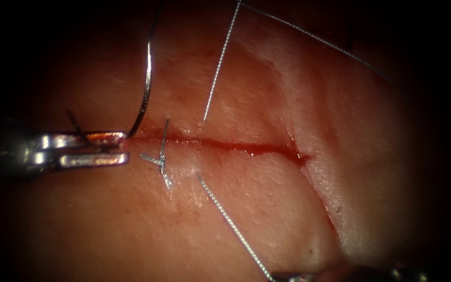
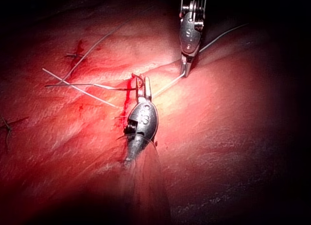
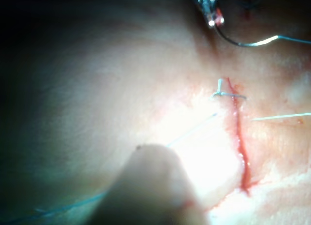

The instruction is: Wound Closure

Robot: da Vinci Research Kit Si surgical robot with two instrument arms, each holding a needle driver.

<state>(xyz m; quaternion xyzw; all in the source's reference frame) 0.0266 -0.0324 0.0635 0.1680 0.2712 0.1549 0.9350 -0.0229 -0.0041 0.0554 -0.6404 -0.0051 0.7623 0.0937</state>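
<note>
From my console I see no walls, floor or furniture. A single pool of light falls on the middle of the field and fades outward into deep black at every edge, with the endoscope view's corners and left margin fully dark.

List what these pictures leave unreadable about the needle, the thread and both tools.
1. Endoscope view: the right tool is cut off by the bottom edge. Its shut grip on the thread can be read in the left wrist view.
2. Endoscope view: the needle, held at one end by the left tool, runs into darkness at the top edge, so tip and tail cannot be told apart.
3. Right wrist view: the right tool's own body covers its jaws.
</note>
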